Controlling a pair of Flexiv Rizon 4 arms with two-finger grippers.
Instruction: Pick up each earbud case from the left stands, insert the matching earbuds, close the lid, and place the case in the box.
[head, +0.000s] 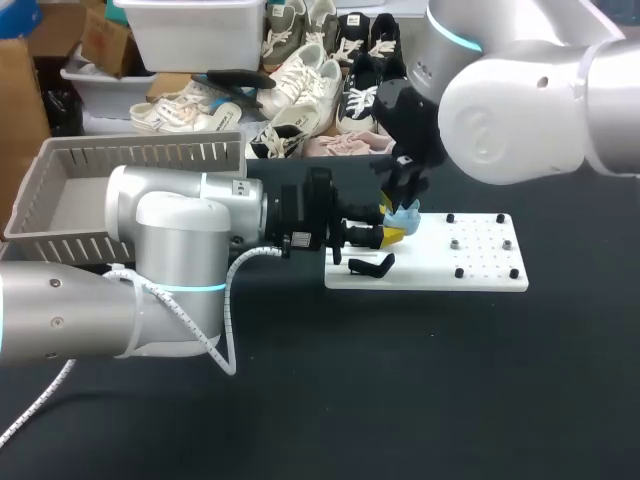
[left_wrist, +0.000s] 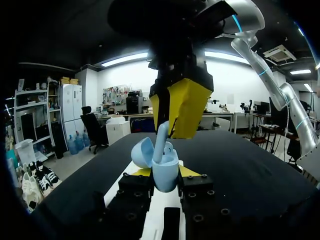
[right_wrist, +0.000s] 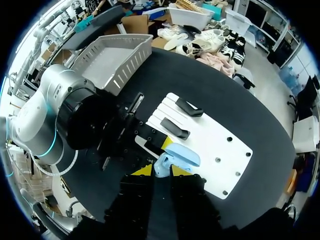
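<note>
Left gripper (left_wrist: 163, 173) is closed on the open blue case (left_wrist: 168, 181), one finger on each side. Right gripper (left_wrist: 175, 122), directly above, pinches an earbud (left_wrist: 161, 142) whose lower end sits in the case.

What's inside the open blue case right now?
Two pale blue earbuds: one seated in the case, the other held by the right gripper, stem down into the case. The sockets are hidden by the case wall.
</note>
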